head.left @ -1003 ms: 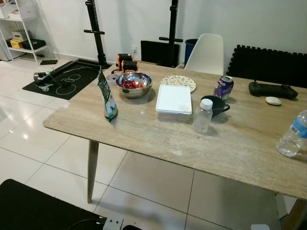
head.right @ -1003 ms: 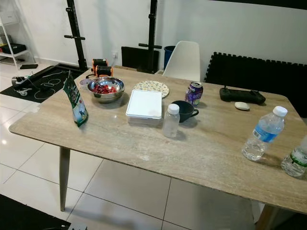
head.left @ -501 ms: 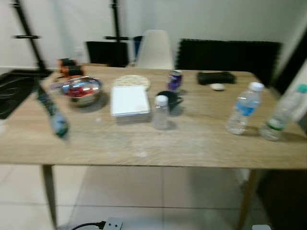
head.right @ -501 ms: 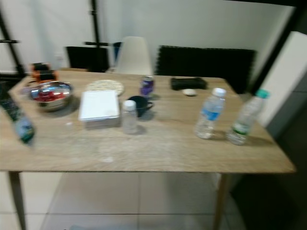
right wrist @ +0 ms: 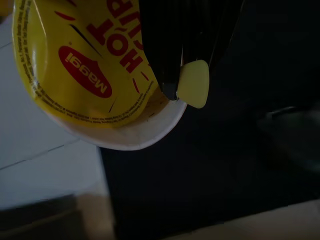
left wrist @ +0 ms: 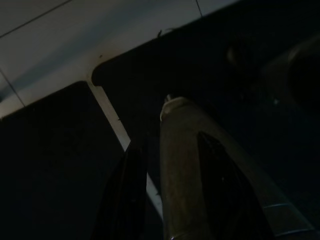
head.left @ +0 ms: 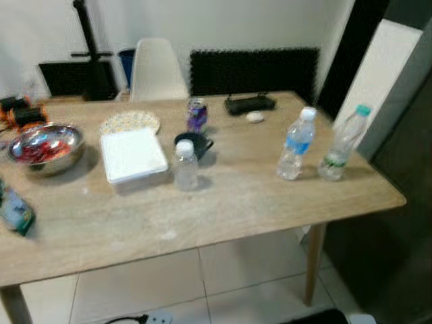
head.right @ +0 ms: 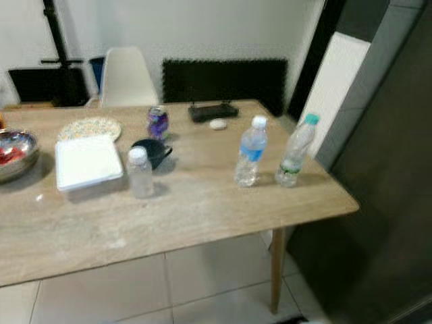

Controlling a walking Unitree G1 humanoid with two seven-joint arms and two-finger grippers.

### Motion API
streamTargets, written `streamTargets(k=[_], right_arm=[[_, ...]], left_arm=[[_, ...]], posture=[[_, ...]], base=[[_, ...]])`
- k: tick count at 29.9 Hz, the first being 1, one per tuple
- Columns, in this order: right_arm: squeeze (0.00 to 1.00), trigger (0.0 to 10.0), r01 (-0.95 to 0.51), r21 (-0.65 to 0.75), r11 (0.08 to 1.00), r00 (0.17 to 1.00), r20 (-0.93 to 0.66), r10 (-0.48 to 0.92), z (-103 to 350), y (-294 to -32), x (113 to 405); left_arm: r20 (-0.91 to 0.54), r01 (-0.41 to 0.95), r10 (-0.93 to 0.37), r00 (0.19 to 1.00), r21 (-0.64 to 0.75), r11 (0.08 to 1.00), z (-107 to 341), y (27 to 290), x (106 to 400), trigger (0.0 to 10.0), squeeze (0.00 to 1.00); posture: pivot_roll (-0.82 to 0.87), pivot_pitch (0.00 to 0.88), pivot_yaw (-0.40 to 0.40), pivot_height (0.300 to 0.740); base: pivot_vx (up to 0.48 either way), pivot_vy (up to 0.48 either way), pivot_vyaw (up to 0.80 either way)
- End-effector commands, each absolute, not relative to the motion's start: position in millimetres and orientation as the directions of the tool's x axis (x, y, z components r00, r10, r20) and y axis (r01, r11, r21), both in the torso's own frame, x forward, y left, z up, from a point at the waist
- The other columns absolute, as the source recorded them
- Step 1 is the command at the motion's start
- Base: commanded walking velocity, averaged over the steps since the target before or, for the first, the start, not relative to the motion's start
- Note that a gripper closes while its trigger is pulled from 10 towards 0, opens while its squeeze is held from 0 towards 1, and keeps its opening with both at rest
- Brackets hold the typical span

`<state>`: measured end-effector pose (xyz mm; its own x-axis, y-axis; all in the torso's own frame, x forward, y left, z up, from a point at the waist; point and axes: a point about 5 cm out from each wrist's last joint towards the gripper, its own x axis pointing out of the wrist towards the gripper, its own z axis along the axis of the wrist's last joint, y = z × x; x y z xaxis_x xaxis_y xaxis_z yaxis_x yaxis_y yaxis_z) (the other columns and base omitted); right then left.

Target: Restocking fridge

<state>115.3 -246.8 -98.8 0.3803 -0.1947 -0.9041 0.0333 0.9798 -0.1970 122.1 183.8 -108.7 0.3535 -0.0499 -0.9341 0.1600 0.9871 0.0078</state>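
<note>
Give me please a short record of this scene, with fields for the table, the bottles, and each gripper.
table: wooden table with a steel bowl, white box, dark mug, can
bottles: small bottle beside the mug; two water bottles near the right end
left gripper: low over dark floor mats
right gripper: shut on a yellow noodle cup
</note>
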Motion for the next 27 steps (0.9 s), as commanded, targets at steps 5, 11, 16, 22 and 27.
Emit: streamTargets(k=[5,11,16,22,27], right_arm=[[0.0,10.0,0.044,-0.208,0.977,0.377,-0.902,-0.209,-97.7,-251.8,114.6],[0.0,10.0,0.044,-0.209,0.977,0.377,-0.902,-0.21,-97.7,-252.1,114.2],[0.0,10.0,0.046,-0.209,0.977,0.377,-0.902,-0.211,-97.6,-252.2,114.5],[0.0,10.0,0.074,-0.194,0.978,0.389,-0.898,-0.207,-96.2,-248.7,123.1],[0.0,10.0,0.087,-0.191,0.978,0.41,-0.887,-0.21,-92.9,-248.7,133.5]], left_arm=[[-0.939,0.183,-0.054,0.339,0.009,0.983,-109.6,183.9,119.0,10.0,0.0],[-0.939,0.187,-0.054,0.339,0.011,0.982,-109.5,184.4,119.1,10.0,0.0],[-0.939,0.197,-0.054,0.34,0.015,0.98,-109.1,185.2,120.2,10.0,0.0],[-0.927,0.173,-0.047,0.372,0.019,0.985,-104.9,189.0,132.3,10.0,0.0],[-0.909,0.137,-0.037,0.415,0.022,0.99,-99.3,191.7,147.5,10.0,0.0]], posture=[[-0.05,0.0,-0.027,0.74],[-0.05,0.0,-0.025,0.74],[-0.05,0.0,-0.019,0.74],[-0.04,0.0,-0.006,0.74],[-0.03,0.0,-0.009,0.74]], base=[[0.0,0.0,-0.8],[0.0,0.0,-0.8],[0.0,0.0,-0.8],[0.0,0.0,-0.8],[0.0,0.0,-0.8]])
